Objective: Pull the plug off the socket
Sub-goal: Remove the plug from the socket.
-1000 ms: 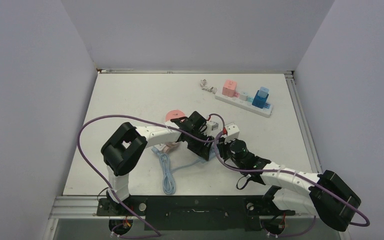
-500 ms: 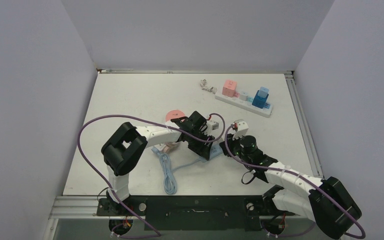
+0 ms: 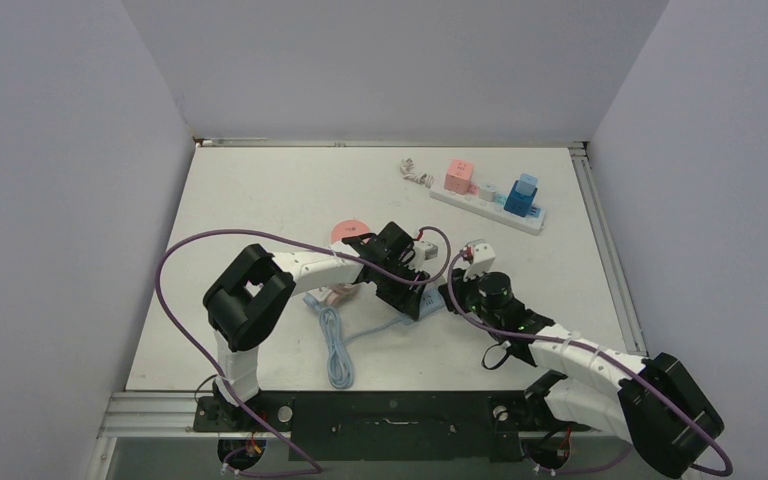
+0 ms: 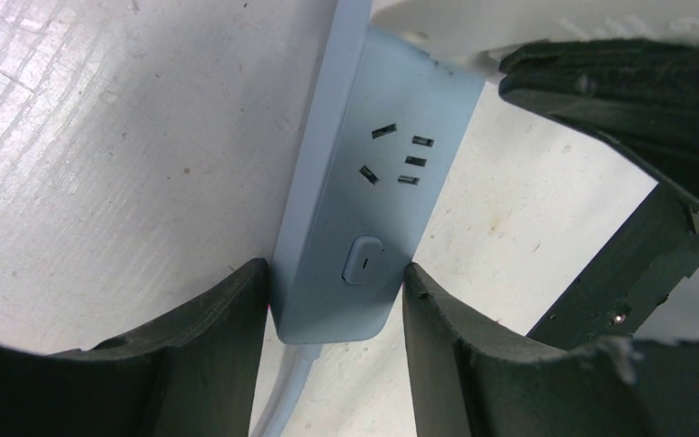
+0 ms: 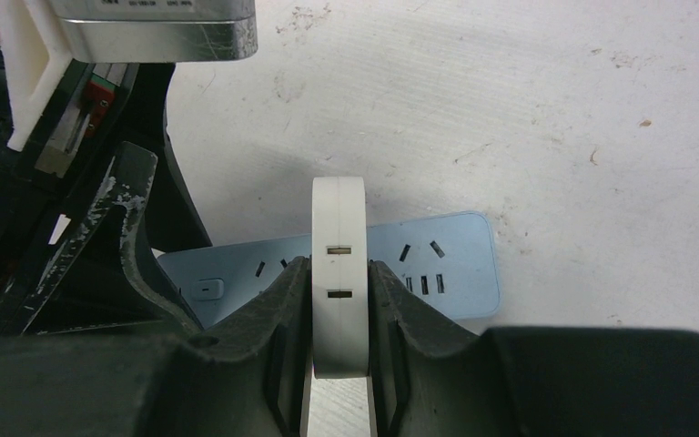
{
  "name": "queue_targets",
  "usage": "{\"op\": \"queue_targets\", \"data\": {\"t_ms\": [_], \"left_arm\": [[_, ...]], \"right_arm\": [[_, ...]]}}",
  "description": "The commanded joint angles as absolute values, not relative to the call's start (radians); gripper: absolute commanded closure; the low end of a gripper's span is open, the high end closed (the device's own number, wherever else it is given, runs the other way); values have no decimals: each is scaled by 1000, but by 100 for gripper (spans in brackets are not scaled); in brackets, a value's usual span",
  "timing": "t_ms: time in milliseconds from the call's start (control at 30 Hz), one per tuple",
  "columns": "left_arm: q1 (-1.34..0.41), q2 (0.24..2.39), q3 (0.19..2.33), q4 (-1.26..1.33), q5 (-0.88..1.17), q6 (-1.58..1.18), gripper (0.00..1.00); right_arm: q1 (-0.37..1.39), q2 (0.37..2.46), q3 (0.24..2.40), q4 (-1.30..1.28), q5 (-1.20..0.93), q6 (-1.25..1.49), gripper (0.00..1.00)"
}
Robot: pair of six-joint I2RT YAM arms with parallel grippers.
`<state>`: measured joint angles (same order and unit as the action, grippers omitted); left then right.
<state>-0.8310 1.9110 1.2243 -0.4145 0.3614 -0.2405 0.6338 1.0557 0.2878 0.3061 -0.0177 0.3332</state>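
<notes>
The socket is a light blue power strip (image 4: 364, 209) lying flat on the table, also visible in the right wrist view (image 5: 446, 264). My left gripper (image 4: 335, 278) is shut on its switch end, one finger pressed on each long side. The plug is a flat white adapter (image 5: 339, 273) pinched edge-on in my right gripper (image 5: 339, 264), which is shut on it. From above, the plug (image 3: 477, 250) sits up and to the right of the strip (image 3: 428, 300), and it looks lifted off it. Its prongs are hidden. An empty outlet faces up on the strip.
A white power strip (image 3: 485, 208) carrying pink and blue adapters lies at the back right, with a small coiled cord (image 3: 417, 172) beside it. A pink disc (image 3: 348, 230) is just behind the left arm. The blue strip's cable (image 3: 335, 350) runs toward the near edge.
My right gripper turned a little with the white plug, but barely moved. The left gripper stayed clamped on the strip.
</notes>
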Motion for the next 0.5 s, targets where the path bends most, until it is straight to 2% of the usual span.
{"op": "queue_targets", "data": {"t_ms": [0,233,467], "left_arm": [[-790,1979,1206,-519,134,-253,100],[-788,1985,1208,-521,138,-253,100],[-790,1988,1208,-523,137,-252,100]], "right_arm": [[754,1047,335,331,158,285,95],[849,1119,374,312,259,251,95],[840,1076,355,315,268,274,95]]}}
